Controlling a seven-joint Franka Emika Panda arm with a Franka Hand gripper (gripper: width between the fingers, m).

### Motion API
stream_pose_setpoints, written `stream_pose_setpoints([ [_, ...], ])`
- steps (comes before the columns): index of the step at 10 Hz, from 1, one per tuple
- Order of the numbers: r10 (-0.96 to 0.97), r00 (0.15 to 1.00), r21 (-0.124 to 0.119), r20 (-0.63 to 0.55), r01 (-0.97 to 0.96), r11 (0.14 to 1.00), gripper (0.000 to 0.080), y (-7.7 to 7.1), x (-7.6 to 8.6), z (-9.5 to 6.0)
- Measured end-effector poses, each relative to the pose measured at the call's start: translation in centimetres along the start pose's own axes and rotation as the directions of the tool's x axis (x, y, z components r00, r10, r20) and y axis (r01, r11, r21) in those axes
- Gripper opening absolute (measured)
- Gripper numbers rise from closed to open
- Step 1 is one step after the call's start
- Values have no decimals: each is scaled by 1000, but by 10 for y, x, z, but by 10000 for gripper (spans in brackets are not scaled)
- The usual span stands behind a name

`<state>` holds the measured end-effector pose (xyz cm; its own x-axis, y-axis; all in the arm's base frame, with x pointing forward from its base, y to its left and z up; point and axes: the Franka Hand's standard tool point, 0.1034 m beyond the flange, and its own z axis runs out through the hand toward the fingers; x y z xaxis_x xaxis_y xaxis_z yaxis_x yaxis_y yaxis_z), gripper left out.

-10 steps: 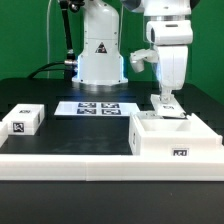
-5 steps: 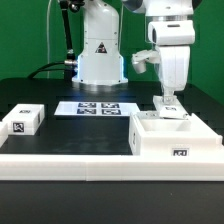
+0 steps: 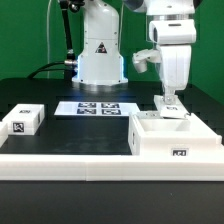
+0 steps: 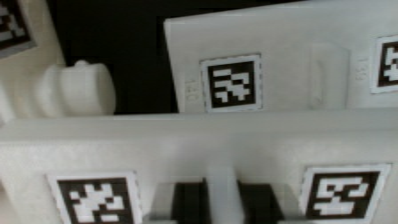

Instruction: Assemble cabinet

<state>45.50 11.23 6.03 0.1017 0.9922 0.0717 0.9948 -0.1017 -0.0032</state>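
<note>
The cabinet [image 3: 157, 146] is a large open white box with a marker tag on its front, at the exterior view's right. My gripper [image 3: 168, 102] hangs straight down over its back edge. It is shut on a small white tagged panel [image 3: 171, 114] that lies nearly flat at the box's rear wall. In the wrist view my gripper [image 4: 219, 198] has its two dark fingers pressed on a thin white strip of that panel [image 4: 196, 150], with a tag on each side. Beyond it is a white cabinet wall [image 4: 285, 50] with tags.
A small white tagged block [image 3: 22, 121] lies at the exterior view's left. The marker board [image 3: 98, 108] lies in front of the robot base [image 3: 100, 60]. A long white border rail [image 3: 70, 163] runs along the front. A white rounded knob [image 4: 71, 90] shows beside the wall.
</note>
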Motion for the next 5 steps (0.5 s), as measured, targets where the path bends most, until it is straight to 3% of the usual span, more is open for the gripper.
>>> stream_pose_setpoints([
  [5,4,1000,-1,-2,-4,1000,70,5,2,0],
])
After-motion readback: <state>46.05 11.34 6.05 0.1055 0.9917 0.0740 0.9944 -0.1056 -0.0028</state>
